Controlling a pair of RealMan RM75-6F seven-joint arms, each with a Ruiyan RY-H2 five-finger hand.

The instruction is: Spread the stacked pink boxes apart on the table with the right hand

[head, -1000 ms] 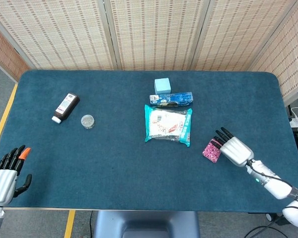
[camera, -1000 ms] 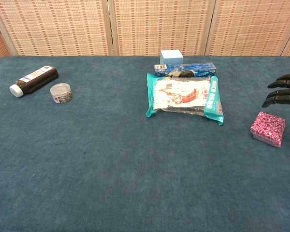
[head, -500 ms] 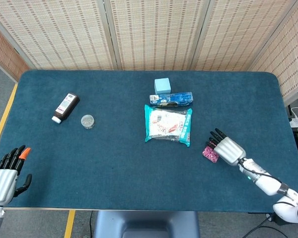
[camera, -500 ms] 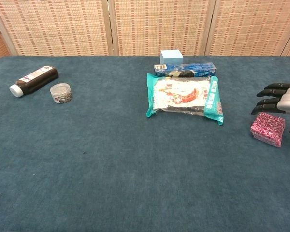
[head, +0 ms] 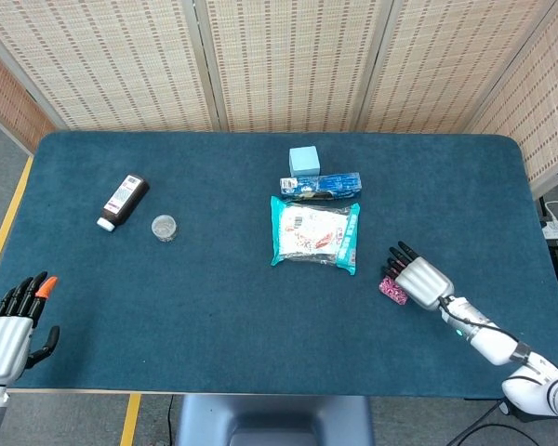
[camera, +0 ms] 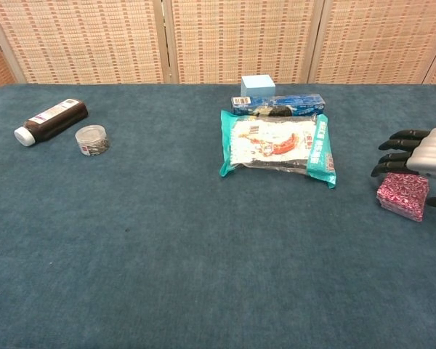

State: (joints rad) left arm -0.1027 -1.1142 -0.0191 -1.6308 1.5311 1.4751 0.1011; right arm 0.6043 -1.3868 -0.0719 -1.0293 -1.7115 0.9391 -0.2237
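The stacked pink boxes sit as one patterned block on the blue table, right of the snack bag. In the head view only a pink corner shows under my right hand. My right hand hovers flat over the stack, fingers stretched out and apart, thumb low beside the block; whether it touches the top box I cannot tell. It holds nothing. My left hand hangs at the near left table edge, fingers extended, holding nothing.
A teal snack bag lies mid-table, with a blue toothpaste box and a light blue cube behind it. A dark bottle and a small clear jar lie at the left. The table's right edge is well away from the stack.
My right hand has slid left and lower over the pink stack, covering more of it in the head view. The boxes and my left hand have not moved.
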